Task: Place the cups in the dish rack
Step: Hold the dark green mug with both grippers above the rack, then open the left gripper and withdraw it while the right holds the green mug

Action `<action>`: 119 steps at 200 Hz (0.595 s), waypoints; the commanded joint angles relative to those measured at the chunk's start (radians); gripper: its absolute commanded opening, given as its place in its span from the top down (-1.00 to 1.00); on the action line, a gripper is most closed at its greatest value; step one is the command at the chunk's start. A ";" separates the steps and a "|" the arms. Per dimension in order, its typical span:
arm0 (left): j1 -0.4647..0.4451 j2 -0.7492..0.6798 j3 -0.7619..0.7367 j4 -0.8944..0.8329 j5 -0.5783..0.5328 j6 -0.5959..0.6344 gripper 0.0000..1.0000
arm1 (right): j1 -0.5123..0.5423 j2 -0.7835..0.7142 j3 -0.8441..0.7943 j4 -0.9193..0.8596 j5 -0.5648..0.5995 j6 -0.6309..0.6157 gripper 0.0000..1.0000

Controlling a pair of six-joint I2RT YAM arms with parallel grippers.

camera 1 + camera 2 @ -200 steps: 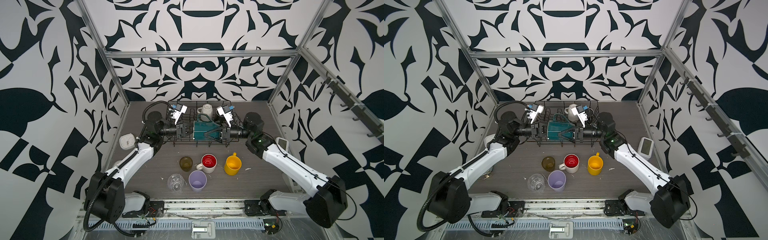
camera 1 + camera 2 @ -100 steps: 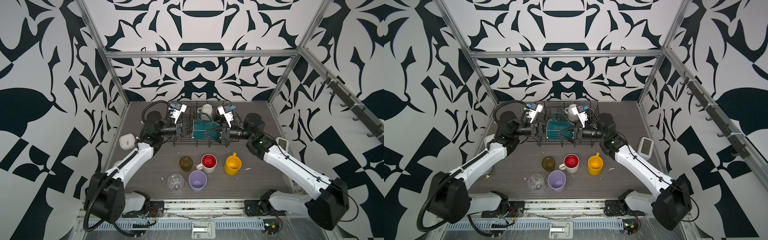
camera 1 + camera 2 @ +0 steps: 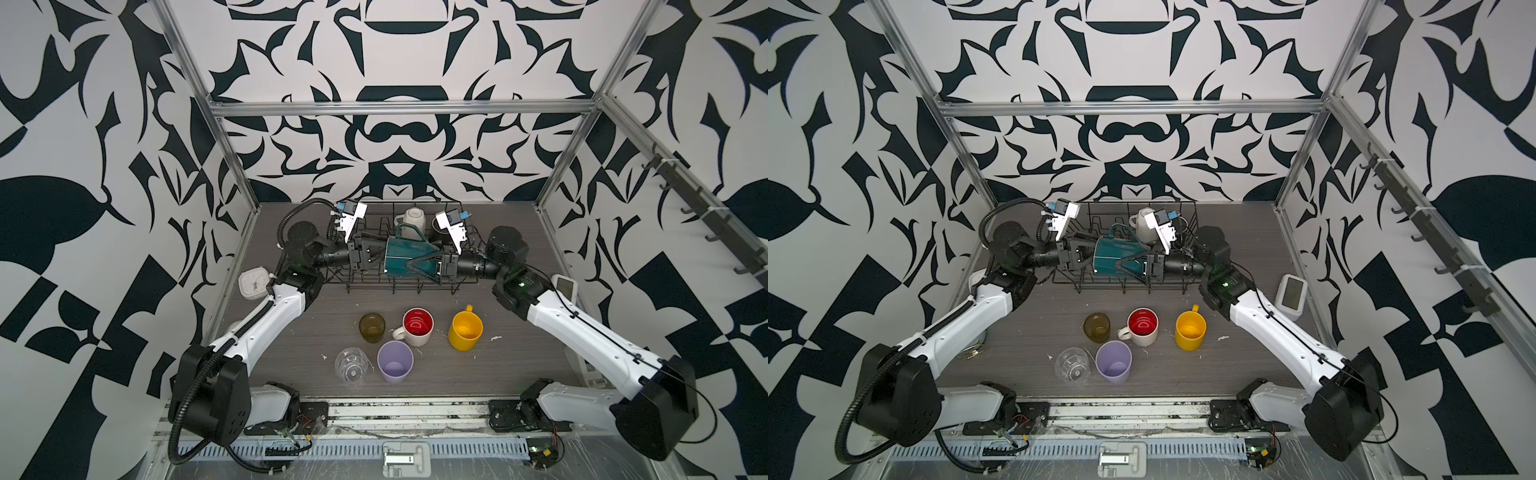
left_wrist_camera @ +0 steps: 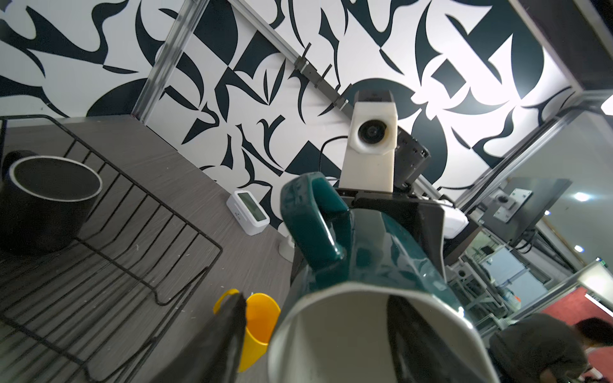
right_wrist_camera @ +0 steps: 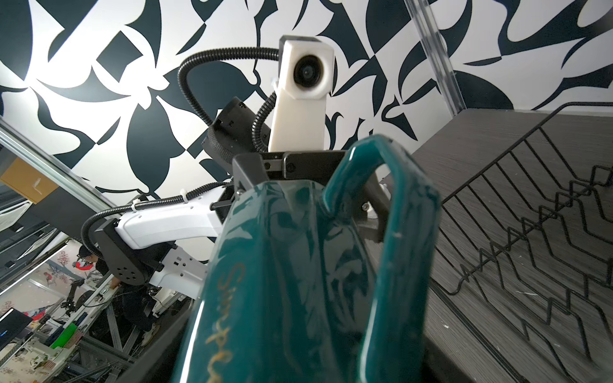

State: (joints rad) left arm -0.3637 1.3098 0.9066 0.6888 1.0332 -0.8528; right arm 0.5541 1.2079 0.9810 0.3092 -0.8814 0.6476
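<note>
Teal mug [image 3: 399,249] hangs sideways over the dish rack [image 3: 419,284], grasped across its body by my right gripper [image 3: 415,262] alone; my left gripper [image 3: 380,257] stands released, one finger [image 4: 411,341] inside the mouth, which could snag the rim and wrench it loose.

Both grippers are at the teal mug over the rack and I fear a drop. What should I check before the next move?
1. Right gripper closed around teal mug: ok.
2. Left gripper open, outer finger off the mug wall: ok.
3. Left gripper out of the mug: not ok, one finger sits inside the mouth.
4. Bare wires in dish rack beside black mug: ok.
5. Mug handle clear of white mug: cannot tell.
</note>
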 commanded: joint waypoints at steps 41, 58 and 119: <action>0.089 -0.134 -0.083 0.023 -0.140 0.050 -0.92 | -0.001 -0.131 0.128 -0.111 0.062 -0.087 1.00; 0.116 -0.170 -0.101 -0.019 -0.197 0.067 -0.98 | 0.000 -0.159 0.158 -0.224 0.084 -0.153 1.00; 0.168 -0.377 -0.087 -0.455 -0.512 0.284 -0.99 | -0.015 -0.165 0.300 -0.649 0.285 -0.329 1.00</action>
State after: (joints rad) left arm -0.2008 1.0153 0.7933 0.4839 0.7132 -0.7101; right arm 0.5491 1.0477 1.1786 -0.2123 -0.7139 0.4271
